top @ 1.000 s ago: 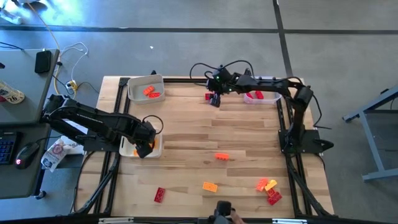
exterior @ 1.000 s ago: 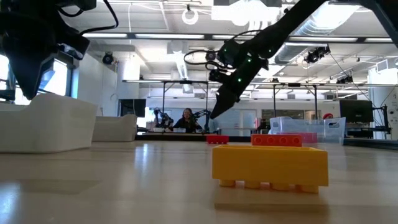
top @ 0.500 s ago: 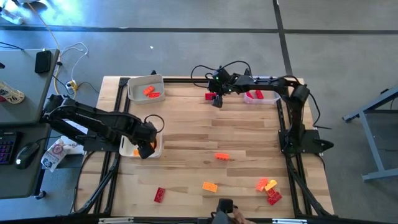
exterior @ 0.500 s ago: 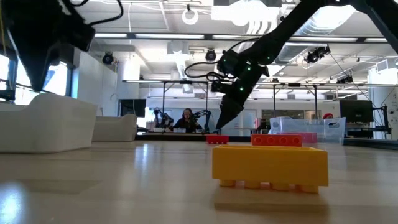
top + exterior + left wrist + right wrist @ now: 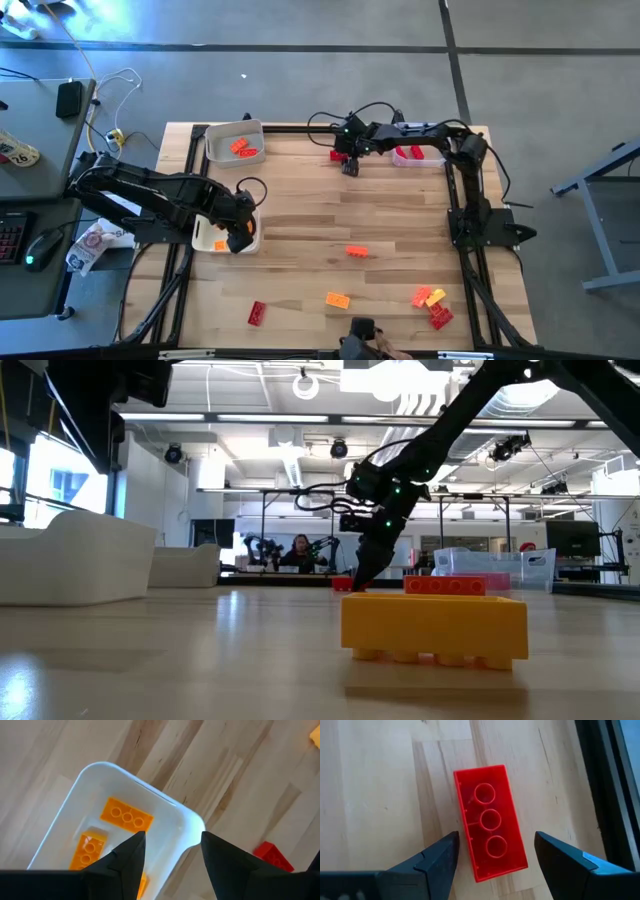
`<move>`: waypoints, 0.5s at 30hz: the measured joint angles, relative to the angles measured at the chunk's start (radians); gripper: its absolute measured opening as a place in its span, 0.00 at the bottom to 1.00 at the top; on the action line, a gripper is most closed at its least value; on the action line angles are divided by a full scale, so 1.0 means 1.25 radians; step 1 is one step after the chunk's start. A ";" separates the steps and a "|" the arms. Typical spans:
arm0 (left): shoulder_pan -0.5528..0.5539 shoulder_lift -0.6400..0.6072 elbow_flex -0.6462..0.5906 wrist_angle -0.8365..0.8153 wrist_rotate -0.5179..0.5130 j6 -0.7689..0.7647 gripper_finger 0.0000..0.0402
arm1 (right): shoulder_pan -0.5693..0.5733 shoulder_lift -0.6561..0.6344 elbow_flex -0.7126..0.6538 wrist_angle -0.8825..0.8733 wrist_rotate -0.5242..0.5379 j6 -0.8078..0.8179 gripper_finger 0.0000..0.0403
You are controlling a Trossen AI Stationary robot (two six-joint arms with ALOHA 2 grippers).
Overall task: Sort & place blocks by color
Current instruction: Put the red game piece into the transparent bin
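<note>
**Right claw poised over a red brick at the far edge**

Hung low over the table's far edge, the right gripper (image 5: 492, 855), fingers spread wide with nothing between them. Lay directly ahead of and between those fingers, flat on the wood with clear gaps either side: a red block (image 5: 491, 822), long and rectangular, three round hollow tubes in a row in its upturned, open underside. Judged lined up that way so the fingers could close across its narrow width. Stood just beyond that claw, towards the arm's base, a clear tray (image 5: 418, 158) already holding red pieces, probably where this block belongs.

Hovered above the rounded corner of a white tray (image 5: 192, 820), the left gripper (image 5: 172, 852), fingers parted and empty. Rested below it inside the smooth, thin-walled tray, orange blocks (image 5: 127, 815), studded and flat, which suggests a drop-off spot for that colour. Stood farther off, beyond the left claw at the far edge, a second white tray (image 5: 235, 140) with more orange-red pieces.

Scattered well away from both claws, near the front edge of the pale planked tabletop (image 5: 400, 220): loose blocks (image 5: 432, 305) in red, orange and yellow, not yet sorted.
</note>
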State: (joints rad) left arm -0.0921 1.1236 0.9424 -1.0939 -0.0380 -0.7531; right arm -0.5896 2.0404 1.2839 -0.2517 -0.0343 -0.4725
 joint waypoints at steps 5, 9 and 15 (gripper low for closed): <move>0.000 0.000 0.000 0.000 -0.005 0.019 0.44 | 0.000 0.008 0.001 0.003 -0.002 0.000 0.57; 0.000 0.000 0.000 0.000 -0.030 0.019 0.44 | 0.001 0.009 0.001 0.002 -0.004 0.020 0.44; 0.000 0.000 0.000 0.000 -0.066 0.020 0.44 | 0.000 0.009 0.002 -0.011 0.001 0.063 0.27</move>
State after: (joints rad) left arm -0.0921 1.1236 0.9424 -1.0943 -0.1210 -0.7284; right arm -0.5892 2.0512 1.2865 -0.2654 -0.0329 -0.3933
